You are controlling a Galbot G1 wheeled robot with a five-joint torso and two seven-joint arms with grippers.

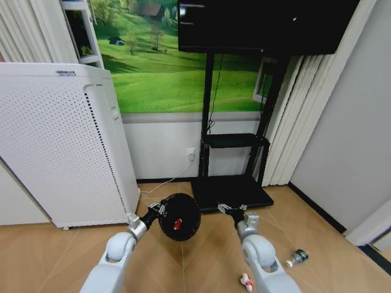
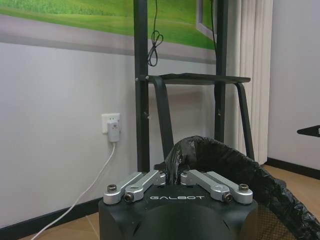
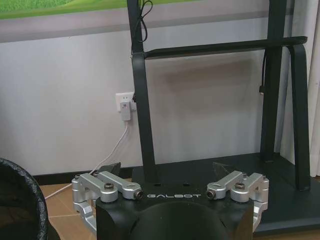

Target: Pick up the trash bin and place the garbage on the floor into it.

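My left gripper holds the trash bin off the floor, tilted so that its mouth faces me. A red scrap of garbage lies inside it. In the left wrist view the gripper is shut on the bin's bag-lined rim. My right gripper hovers open and empty just right of the bin; its wrist view shows the spread fingertips and the bin's edge. A white-and-red wrapper and a small clear bottle lie on the floor by my right arm.
A tall white air purifier stands at the left. Straight ahead, a black TV stand with a shelf sits against the wall, and a plugged socket with its cable is beside it. Curtains and a grey wall close the right side.
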